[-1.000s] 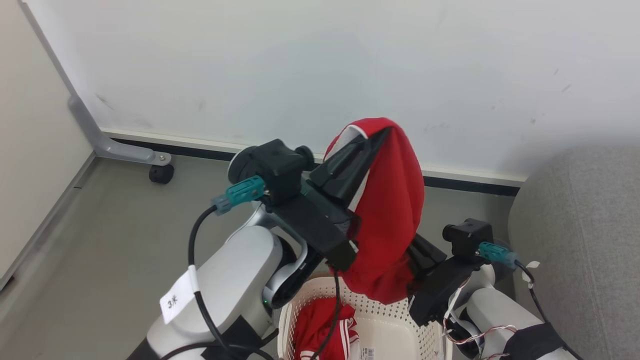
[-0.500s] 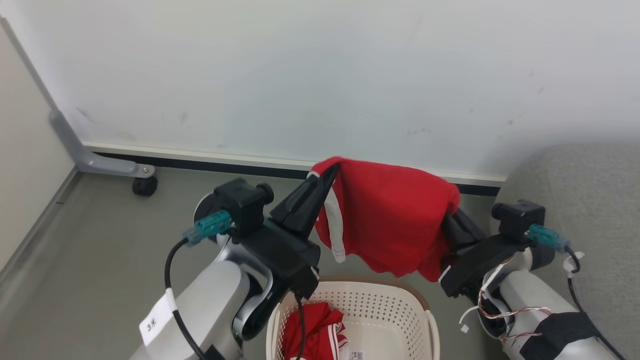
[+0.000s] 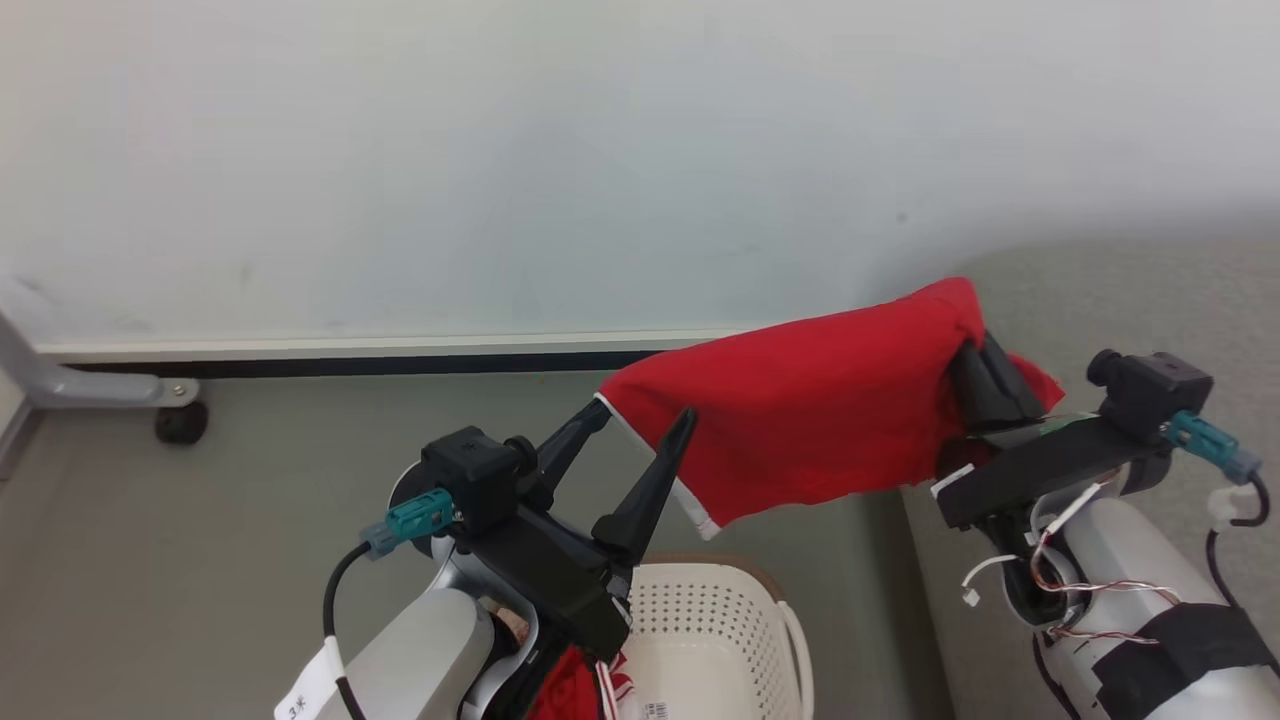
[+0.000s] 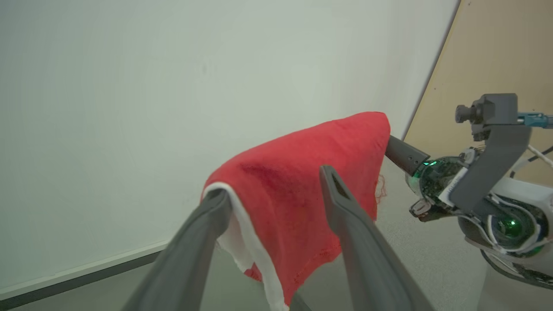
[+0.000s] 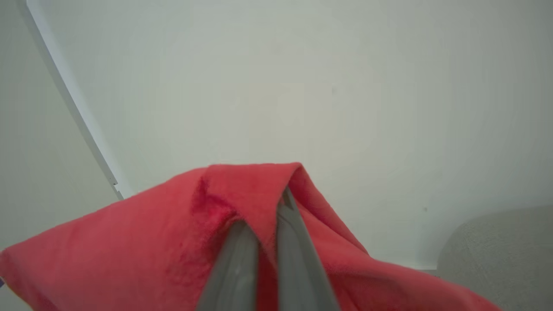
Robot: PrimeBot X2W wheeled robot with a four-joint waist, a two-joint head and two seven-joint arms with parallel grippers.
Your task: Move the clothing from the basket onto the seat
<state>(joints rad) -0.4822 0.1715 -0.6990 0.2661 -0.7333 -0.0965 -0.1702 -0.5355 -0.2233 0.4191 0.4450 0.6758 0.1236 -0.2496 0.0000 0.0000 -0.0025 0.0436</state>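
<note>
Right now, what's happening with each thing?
Right end effector: shut on the lifted red garment.
Left end effector: open, garment's edge draped on one finger.
Lifted red garment: in the air, spanning both end effectors.
Basket: upright.
Other red garment: lying in the basket.

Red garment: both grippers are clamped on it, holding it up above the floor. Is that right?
No: only the right gripper is clamped on the red garment. The left gripper stands open, as the left wrist view shows.
</note>
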